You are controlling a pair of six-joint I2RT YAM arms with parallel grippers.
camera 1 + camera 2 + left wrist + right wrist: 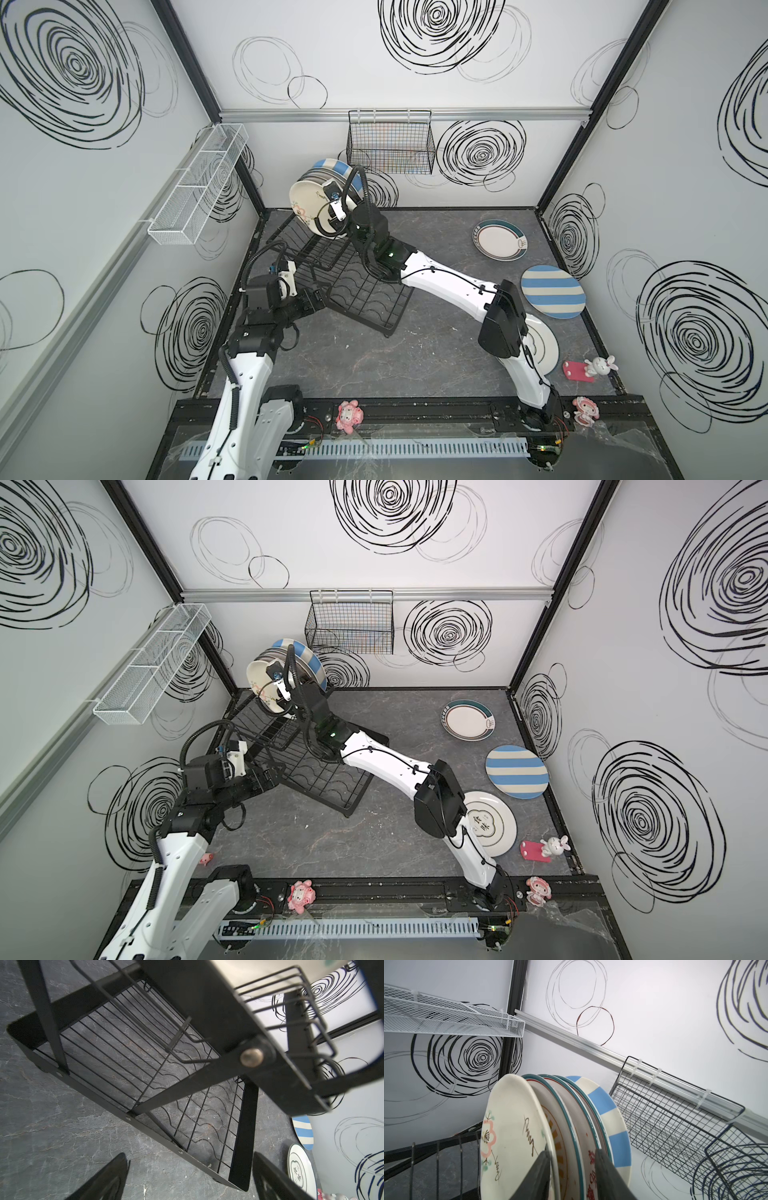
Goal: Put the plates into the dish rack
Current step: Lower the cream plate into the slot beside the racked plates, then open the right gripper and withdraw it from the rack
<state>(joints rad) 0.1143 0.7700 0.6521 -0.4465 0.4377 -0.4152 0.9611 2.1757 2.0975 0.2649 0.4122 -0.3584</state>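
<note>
White walls scrawled with black swirls box in a dark marbled tabletop (pixel 415 357). The rack (pixel 365 291) sits left of centre in both top views. A row of plates (pixel 307 199) stands on edge in its raised tier, up and left of centre.

In the right wrist view the floral plate (pixel 512 1130) fronts the row and a blue-striped plate (pixel 604 1105) backs it, with teal-rimmed ones between. My right hand (pixel 572 1151) is right at that row. Its fingers stand apart and straddle the rims, one finger (pixel 537 1176) across the floral plate's face, the other over the red-character plate (pixel 590 1167). I cannot tell whether either pad presses a plate.

My left hand (pixel 191 1178) hangs low by the rack's near edge, fingers spread wide with nothing gripped.

Three more plates lie flat at the right of the top views, well apart from both hands. They are a teal-rimmed plate (pixel 500 240), a striped plate (pixel 552 291) and a white plate (pixel 494 820) partly under the right arm.
</note>
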